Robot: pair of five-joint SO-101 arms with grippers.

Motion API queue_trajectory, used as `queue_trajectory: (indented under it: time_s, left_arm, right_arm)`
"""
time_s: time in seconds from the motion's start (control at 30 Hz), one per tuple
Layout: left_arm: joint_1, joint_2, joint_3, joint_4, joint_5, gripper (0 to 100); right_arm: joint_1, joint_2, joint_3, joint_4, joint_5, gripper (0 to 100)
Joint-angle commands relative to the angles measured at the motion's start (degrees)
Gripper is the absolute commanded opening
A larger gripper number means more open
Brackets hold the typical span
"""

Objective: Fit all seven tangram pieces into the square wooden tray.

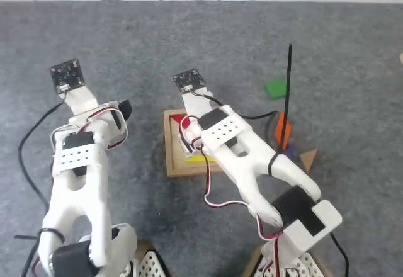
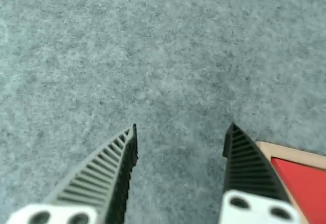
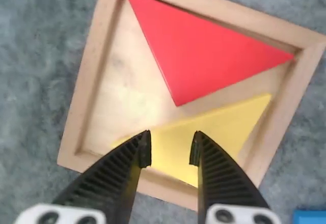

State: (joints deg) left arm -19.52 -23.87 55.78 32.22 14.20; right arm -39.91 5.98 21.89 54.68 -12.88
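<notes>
So far, two pieces are seated in the square wooden tray [image 3: 89, 81]: a red triangle [image 3: 198, 56] is seen just ahead of the right gripper [image 3: 170, 150], and a yellow triangle [image 3: 224, 127] directly beneath its parted, empty jaws. A green piece [image 1: 275, 88], orange piece [image 1: 281, 129], tan triangle [image 1: 308, 158] and blue piece [image 3: 310, 217] are left on the carpet [image 1: 126, 38] off to that gripper's side, so most of the fitting is judged outstanding. The left gripper [image 2: 182, 137] is held open, with the tray's corner just beside it.

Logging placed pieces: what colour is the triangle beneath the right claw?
Yellow; see the triangle in the right wrist view.
</notes>
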Motion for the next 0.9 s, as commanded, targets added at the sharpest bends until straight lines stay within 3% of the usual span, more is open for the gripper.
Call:
queue_trajectory:
  time_s: [0.0,0.63,0.87]
  left_arm:
    - [0.44,-0.09,-2.59,-1.05,-0.62,27]
    - [0.79,-0.09,-2.59,-1.05,-2.29,27]
    - [0.79,-0.09,-2.51,-1.05,-2.29,27]
  right_arm:
    - [1.1,-2.33,0.09,-0.22,2.2,14.5]
    - [5.93,-5.14,7.21,1.01,5.01,14.7]
    - [2.24,0.31,5.19,0.66,9.58,14.5]
